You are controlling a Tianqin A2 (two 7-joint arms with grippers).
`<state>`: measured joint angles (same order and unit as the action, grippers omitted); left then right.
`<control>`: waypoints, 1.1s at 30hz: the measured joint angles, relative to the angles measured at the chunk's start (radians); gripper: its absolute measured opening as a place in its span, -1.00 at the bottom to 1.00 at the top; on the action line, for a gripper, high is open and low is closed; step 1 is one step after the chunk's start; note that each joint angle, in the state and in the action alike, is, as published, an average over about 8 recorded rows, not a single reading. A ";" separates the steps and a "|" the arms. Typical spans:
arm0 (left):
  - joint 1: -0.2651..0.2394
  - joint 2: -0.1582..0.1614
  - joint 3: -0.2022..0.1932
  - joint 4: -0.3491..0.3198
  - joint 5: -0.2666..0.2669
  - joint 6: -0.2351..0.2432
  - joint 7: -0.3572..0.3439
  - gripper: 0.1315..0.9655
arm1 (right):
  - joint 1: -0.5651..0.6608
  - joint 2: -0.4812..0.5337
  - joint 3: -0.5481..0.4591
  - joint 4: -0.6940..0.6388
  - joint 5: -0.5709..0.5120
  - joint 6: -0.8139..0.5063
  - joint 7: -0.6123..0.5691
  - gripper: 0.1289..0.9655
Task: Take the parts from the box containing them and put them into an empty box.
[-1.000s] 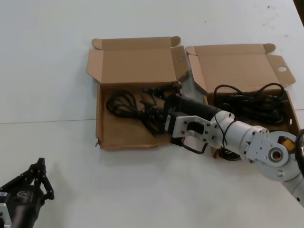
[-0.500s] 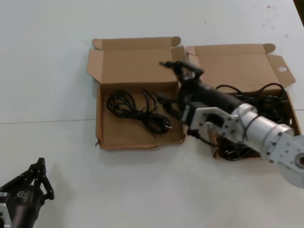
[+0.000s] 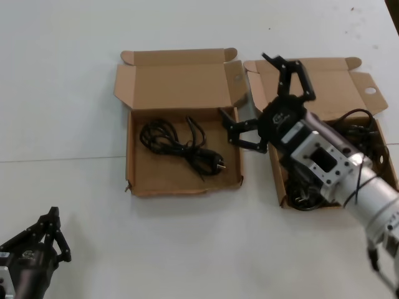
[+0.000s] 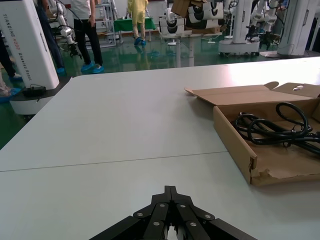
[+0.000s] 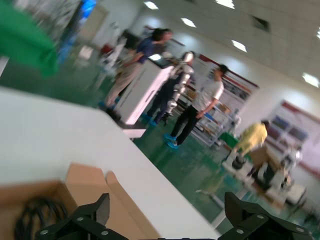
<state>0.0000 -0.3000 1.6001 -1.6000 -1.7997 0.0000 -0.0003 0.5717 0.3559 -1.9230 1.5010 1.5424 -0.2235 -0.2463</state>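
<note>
The ragged-edged box (image 3: pixel 163 176) lies on the left and holds one black cable bundle (image 3: pixel 176 144). The box with a round hole in its flap (image 3: pixel 340 87) lies on the right with more cables (image 3: pixel 365 138), partly hidden by my right arm. My right gripper (image 3: pixel 252 93) is open and empty, raised over the gap between the two boxes; in its wrist view (image 5: pixel 166 201) nothing sits between the jaws. My left gripper (image 3: pixel 48 232) is parked shut at the near left; its wrist view (image 4: pixel 170 190) shows the ragged box (image 4: pixel 235 145) and its cable (image 4: pixel 272 129).
Both box lids stand open toward the far side. The white table (image 3: pixel 187 249) has a seam running across it at the boxes' level. People and other robots stand beyond the table's far edge in the wrist views.
My right gripper has let go of a cable bundle in the left box, lifted out and swung right toward the right box, jaws now wide open. The left arm has not moved.
</note>
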 joint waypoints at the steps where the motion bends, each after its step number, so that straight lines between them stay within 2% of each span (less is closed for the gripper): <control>1: 0.000 0.000 0.000 0.000 0.000 0.000 0.000 -0.94 | -0.018 -0.014 0.020 0.005 0.020 -0.005 0.000 0.47; 5: 0.000 0.000 0.000 0.000 0.000 0.000 0.000 -0.94 | -0.078 -0.073 0.099 0.022 0.074 -0.033 0.000 0.67; 9: 0.000 0.000 0.000 0.000 0.000 0.000 0.000 -0.94 | -0.109 -0.110 0.146 0.033 0.086 -0.051 0.000 0.67; 17: 0.000 0.000 0.000 0.000 0.000 0.000 0.000 -0.92 | -0.118 -0.120 0.160 0.037 0.086 -0.056 0.000 0.91; 21: 0.000 0.000 0.000 0.000 0.000 0.000 0.000 -0.90 | -0.125 -0.119 0.162 0.038 0.089 -0.052 0.000 0.95; 30: 0.000 0.000 0.000 0.000 0.000 0.000 0.000 -0.70 | -0.167 -0.113 0.177 0.043 0.105 -0.026 0.000 1.00; 33: 0.000 0.000 0.000 0.000 0.000 0.000 0.000 -0.57 | -0.185 -0.111 0.184 0.046 0.112 -0.015 0.000 1.00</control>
<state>0.0000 -0.3000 1.6001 -1.6000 -1.7997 0.0000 -0.0003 0.3870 0.2451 -1.7393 1.5468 1.6541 -0.2385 -0.2463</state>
